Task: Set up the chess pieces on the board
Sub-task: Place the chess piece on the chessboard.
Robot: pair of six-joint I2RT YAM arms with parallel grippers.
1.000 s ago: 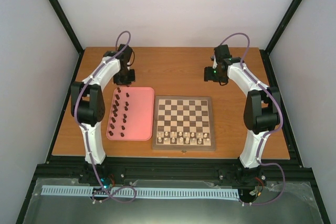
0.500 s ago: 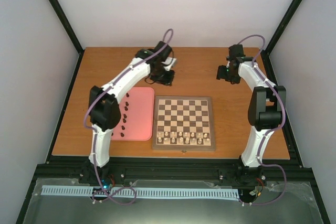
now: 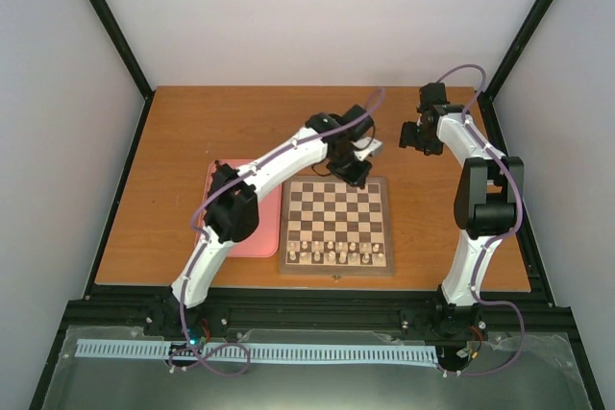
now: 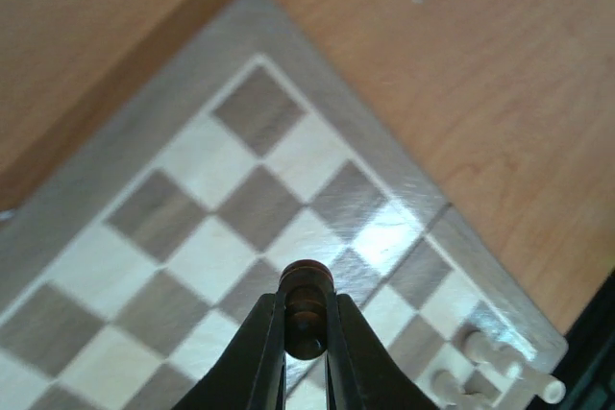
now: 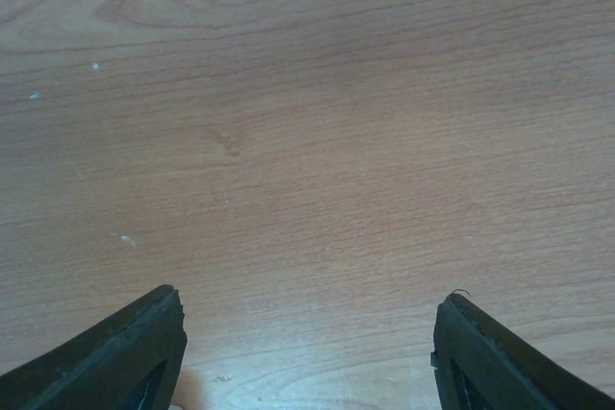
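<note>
My left gripper (image 4: 307, 319) is shut on a dark brown chess piece (image 4: 307, 309) and holds it above the far part of the board (image 4: 125, 170). From above, the left gripper (image 3: 354, 172) hangs over the far edge of the board (image 3: 336, 265). The pink tray (image 3: 261, 228) lies left of the board; the left arm hides its dark pieces. My right gripper (image 5: 307, 333) is open and empty over bare wood, and from above it (image 3: 415, 137) sits at the far right.
Pale cream-white pieces (image 3: 332, 253) stand in the two near rows of the board and show at the lower right in the left wrist view (image 4: 500, 372). Black frame rails (image 3: 509, 189) run along the table's sides.
My left arm has swung right from the pink tray to the far edge of the board, carrying a dark piece. The right gripper moved to the right early on, then stayed.
</note>
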